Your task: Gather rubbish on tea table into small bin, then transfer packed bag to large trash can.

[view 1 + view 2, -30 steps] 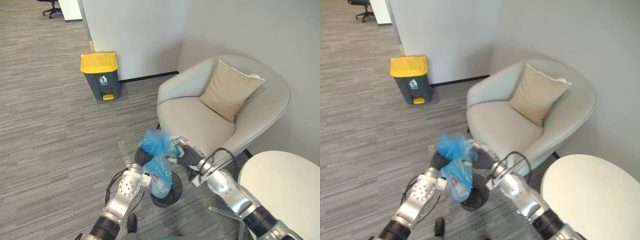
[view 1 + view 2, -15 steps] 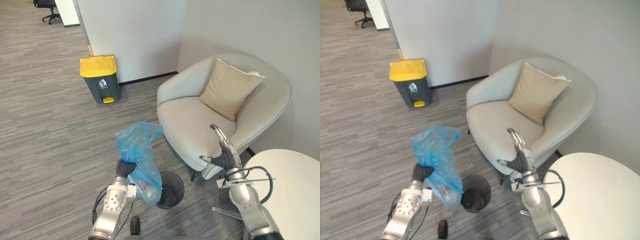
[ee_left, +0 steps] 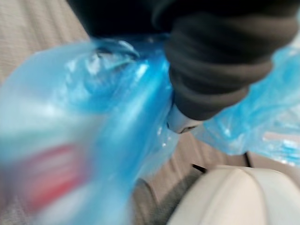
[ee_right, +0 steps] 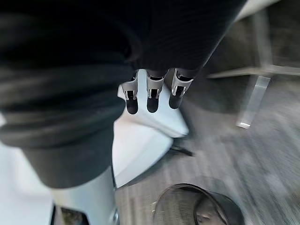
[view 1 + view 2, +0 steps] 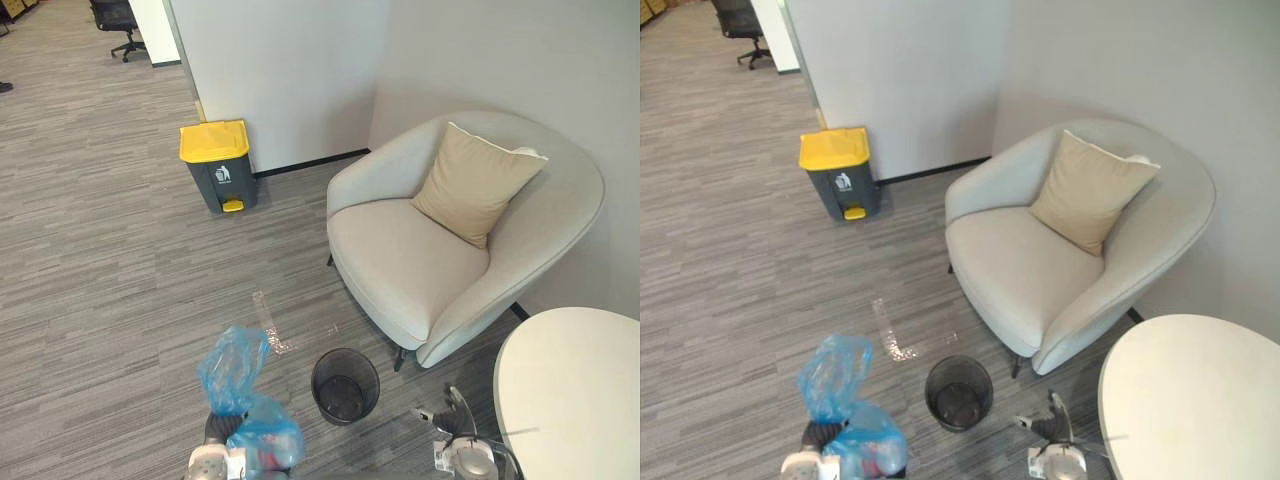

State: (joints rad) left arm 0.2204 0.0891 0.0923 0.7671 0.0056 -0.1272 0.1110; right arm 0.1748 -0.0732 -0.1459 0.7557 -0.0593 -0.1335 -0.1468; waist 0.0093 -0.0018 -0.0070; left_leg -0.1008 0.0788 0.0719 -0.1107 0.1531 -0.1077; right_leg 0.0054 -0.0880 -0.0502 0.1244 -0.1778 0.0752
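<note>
Left hand (image 3: pixel 215 70) is clenched on the blue rubbish bag (image 5: pixel 235 372); right hand (image 4: pixel 150 96) hangs open, empty; carry the bag high and steady, clear of the mesh bin (image 5: pixel 345 385), to the yellow-lidded trash can (image 5: pixel 220 165).

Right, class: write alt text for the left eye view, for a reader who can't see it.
A full blue bag hangs low in the foreground, next to a small black bin on grey carpet. Beyond stand a yellow-lidded trash can and a beige armchair.

Blue bag (image 5: pixel 236 373) left of small bin (image 5: pixel 345 386) — yellow-lidded can (image 5: pixel 221 166) well beyond.
</note>
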